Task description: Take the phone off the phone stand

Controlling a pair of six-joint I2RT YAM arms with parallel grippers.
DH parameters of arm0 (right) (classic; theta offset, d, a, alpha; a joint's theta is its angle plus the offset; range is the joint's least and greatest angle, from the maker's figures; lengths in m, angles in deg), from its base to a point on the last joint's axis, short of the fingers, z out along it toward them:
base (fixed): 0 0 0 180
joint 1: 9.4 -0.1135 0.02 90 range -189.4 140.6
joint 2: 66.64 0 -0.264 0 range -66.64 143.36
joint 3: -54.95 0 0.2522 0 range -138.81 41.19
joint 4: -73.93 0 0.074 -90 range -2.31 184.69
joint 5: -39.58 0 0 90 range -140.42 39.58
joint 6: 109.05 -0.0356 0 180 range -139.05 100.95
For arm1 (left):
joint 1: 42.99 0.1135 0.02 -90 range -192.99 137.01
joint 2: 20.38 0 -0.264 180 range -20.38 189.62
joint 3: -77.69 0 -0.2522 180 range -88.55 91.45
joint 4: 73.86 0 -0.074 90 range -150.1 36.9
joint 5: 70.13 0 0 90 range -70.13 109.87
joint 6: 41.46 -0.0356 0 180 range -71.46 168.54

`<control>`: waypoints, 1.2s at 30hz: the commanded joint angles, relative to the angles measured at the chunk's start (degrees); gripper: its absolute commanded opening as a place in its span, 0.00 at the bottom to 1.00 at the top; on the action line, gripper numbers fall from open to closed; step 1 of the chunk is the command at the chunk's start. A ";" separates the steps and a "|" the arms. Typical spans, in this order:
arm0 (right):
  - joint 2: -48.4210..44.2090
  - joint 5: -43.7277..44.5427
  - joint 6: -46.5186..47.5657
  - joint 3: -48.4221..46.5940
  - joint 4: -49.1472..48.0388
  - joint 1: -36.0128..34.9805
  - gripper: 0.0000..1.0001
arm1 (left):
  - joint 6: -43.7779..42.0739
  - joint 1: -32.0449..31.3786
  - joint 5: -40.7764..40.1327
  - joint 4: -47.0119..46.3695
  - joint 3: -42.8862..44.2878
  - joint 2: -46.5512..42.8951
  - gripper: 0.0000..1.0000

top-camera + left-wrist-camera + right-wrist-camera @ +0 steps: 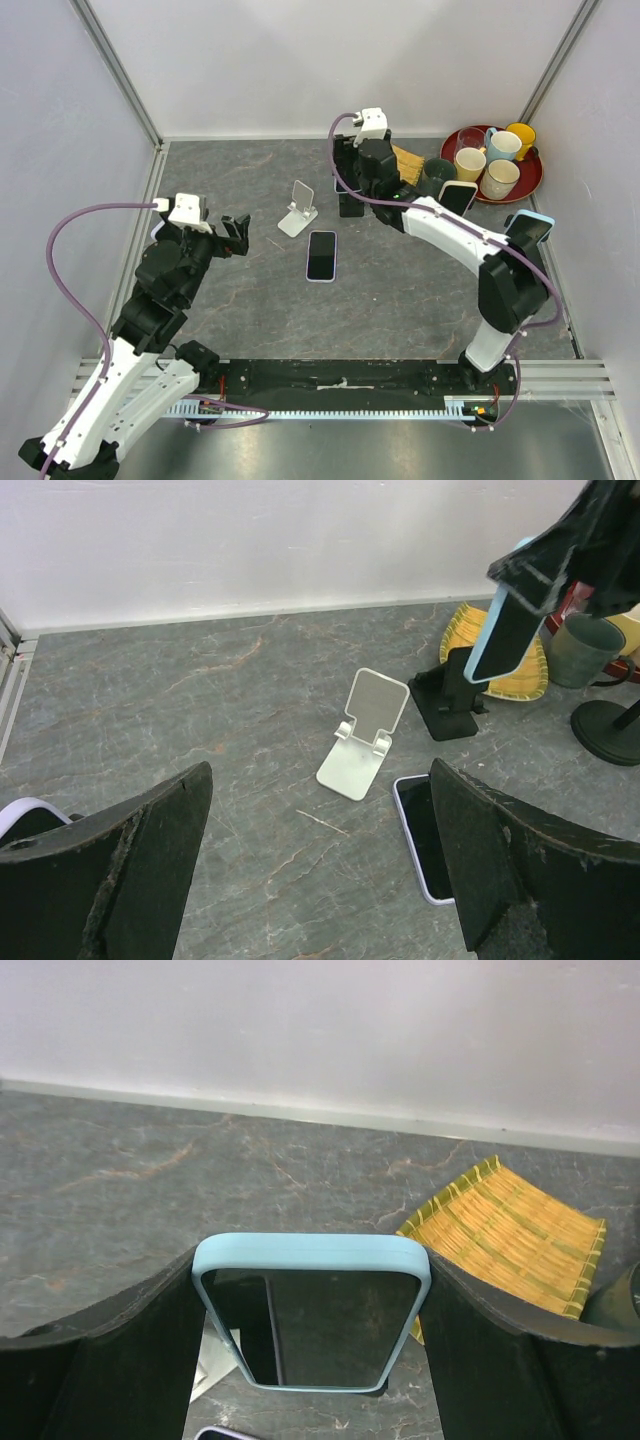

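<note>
My right gripper (353,149) is shut on a phone in a light-blue case (312,1312); its fingers press both long sides. In the left wrist view the phone (503,630) hangs tilted over a black phone stand (449,696), its lower end close to the stand's upright; I cannot tell if they touch. An empty white phone stand (298,211) sits left of it. A second phone in a lavender case (321,255) lies flat in front of the stands. My left gripper (236,236) is open and empty, hovering left of the white stand.
A bamboo mat (512,1237) lies behind the black stand. A red tray (529,176) with several mugs stands at the back right, with a dark green mug (437,174) beside it. Two more phones on stands (459,195) (530,228) are by the right arm.
</note>
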 commanded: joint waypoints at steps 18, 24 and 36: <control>-22.57 -12.13 -11.74 15.05 30.40 -0.16 0.27 | 0.79 0.31 0.01 -2.72 -0.72 2.82 0.95; -18.45 -17.59 -18.07 18.49 32.07 -0.51 0.27 | 0.79 0.31 -0.08 -2.73 -0.89 3.87 0.95; -2.10 -18.29 -28.26 10.85 31.81 -1.74 0.25 | 0.52 0.31 -0.35 -2.73 -1.07 4.14 0.95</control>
